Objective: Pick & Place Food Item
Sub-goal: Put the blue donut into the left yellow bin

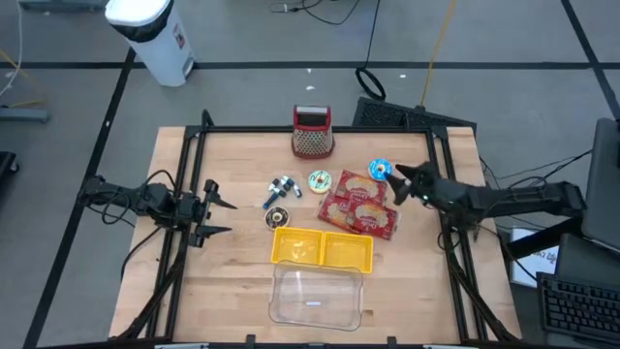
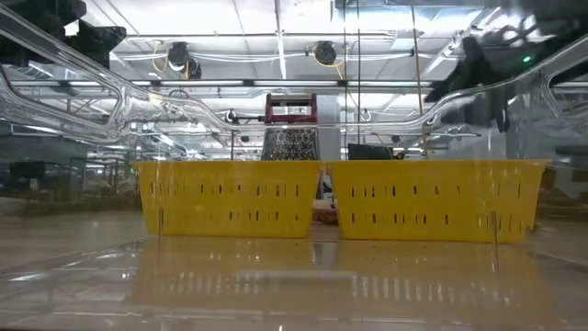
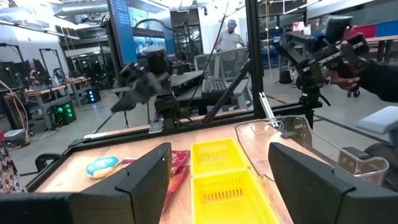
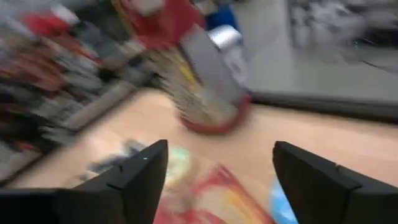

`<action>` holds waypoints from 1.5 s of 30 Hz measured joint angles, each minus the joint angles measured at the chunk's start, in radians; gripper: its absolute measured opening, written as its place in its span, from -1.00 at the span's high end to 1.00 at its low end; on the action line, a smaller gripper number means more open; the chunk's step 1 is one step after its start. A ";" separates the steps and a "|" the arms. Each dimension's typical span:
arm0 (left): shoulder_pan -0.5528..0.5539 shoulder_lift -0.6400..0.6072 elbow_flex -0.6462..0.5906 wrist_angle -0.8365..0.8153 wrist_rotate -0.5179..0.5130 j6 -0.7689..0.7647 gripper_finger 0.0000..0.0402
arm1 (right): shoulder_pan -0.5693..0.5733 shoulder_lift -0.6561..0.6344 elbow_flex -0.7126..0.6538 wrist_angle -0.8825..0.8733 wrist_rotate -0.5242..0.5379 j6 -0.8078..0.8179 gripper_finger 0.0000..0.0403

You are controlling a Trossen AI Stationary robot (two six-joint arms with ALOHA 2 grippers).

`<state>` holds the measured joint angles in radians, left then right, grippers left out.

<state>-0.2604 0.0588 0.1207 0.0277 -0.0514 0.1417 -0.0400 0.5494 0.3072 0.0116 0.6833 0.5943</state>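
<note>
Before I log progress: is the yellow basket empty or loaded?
Empty: the yellow basket shows bare yellow floors in both compartments from above.

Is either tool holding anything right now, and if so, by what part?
Nothing is held. The left tool and right tool are both open and empty.

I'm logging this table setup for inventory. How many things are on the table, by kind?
Red snack packets: 3
Doughnuts: 3
Grater: 1
Yellow basket: 1
Clear tub: 1
Small metal pieces: 2
Total: 11
</note>
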 joint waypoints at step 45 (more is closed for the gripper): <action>0.000 0.000 0.000 -0.001 -0.001 0.000 -0.34 | -0.593 0.749 0.225 0.070 -0.654 -0.112 0.65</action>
<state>-0.2604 0.0586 0.1207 0.0269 -0.0525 0.1417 -0.6334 1.2986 0.5327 0.0813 0.0290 0.4819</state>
